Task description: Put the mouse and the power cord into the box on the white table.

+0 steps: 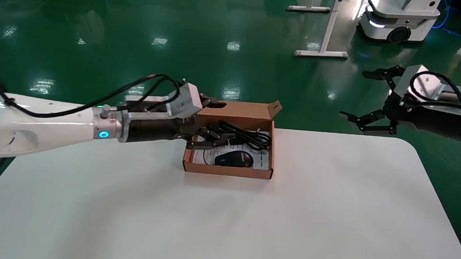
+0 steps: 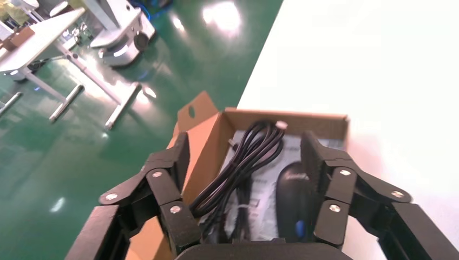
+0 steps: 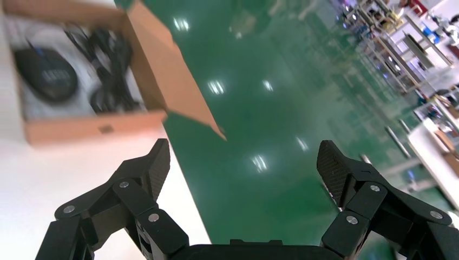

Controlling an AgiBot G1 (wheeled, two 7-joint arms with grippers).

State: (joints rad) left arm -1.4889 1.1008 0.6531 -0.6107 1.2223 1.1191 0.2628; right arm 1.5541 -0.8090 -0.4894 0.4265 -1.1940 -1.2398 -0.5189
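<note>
The brown box [image 1: 228, 170] stands open on the white table [image 1: 250, 220], its flap lid [image 1: 251, 109] raised at the back. Inside, the black mouse [image 1: 234, 159] lies on the white sheet at the front, and the coiled power cord [image 1: 249, 138] lies behind it. My left gripper [image 1: 225, 122] hovers open over the box's left end, holding nothing. In the left wrist view, one side of the gripper [image 2: 244, 143] is outside the box wall [image 2: 287, 116] and the other above the mouse [image 2: 289, 187], with the cord [image 2: 243, 162] between. My right gripper [image 1: 362, 95] hangs open beyond the table's far right corner.
A white mobile robot base [image 1: 398, 20] and white stand legs [image 1: 324, 36] are on the green floor behind the table. The right wrist view shows the box [image 3: 92, 127] off to one side and its own gripper [image 3: 243, 151] over the floor.
</note>
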